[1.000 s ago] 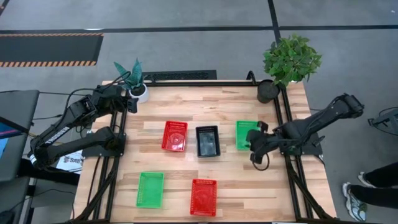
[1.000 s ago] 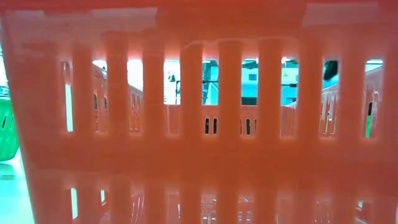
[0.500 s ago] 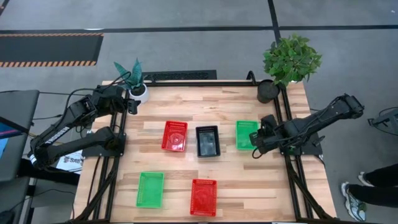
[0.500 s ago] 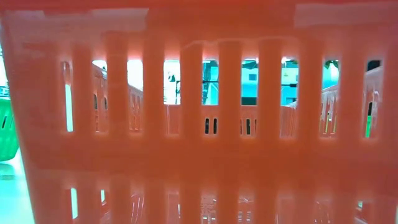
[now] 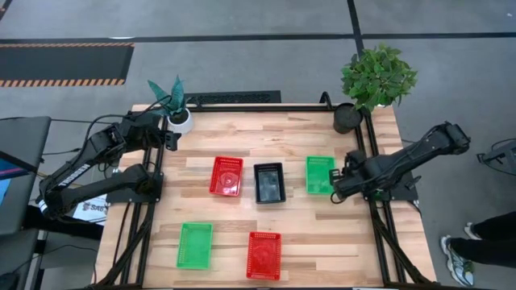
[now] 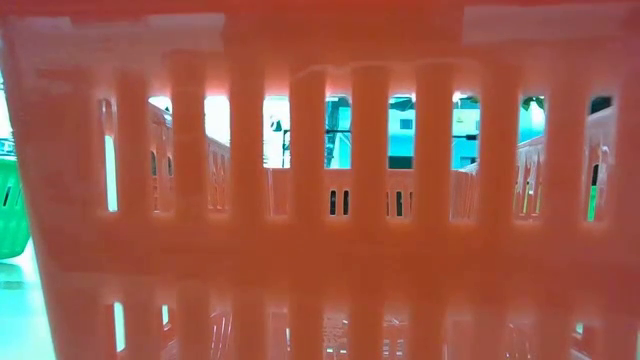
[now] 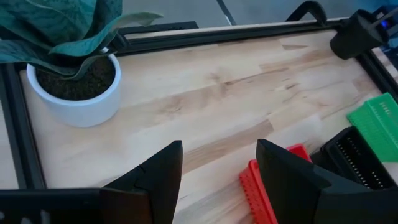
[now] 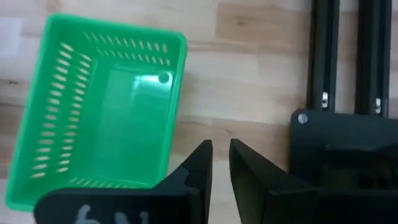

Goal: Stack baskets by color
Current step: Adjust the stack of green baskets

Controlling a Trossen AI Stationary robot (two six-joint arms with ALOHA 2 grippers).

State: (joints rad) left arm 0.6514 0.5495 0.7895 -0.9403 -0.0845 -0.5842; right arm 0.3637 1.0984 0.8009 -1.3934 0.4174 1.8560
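Five baskets rest flat on the wooden table: a red one [image 5: 226, 176], a black one [image 5: 269, 182] and a green one [image 5: 320, 175] in a middle row, plus a green one [image 5: 195, 244] and a red one [image 5: 264, 254] nearer the front. My right gripper [image 5: 335, 187] points down just off the right side of the middle-row green basket [image 8: 106, 112]. Its fingers [image 8: 221, 149] stand over bare wood with only a narrow gap between them and nothing in it. My left gripper [image 7: 217, 162] hangs open at the far left, near a white plant pot [image 7: 71, 93].
A leafy plant in a dark pot [image 5: 348, 118] stands at the far right corner. Black frame rails [image 8: 345, 56] run along the table's right edge, close to my right gripper. In the low view the near red basket's slotted wall [image 6: 320, 250] fills the picture.
My right gripper has rolled about its wrist and tipped more steeply downward. It has drawn a little toward the table's right and far side, along the right side of the middle-row green basket. No basket has moved.
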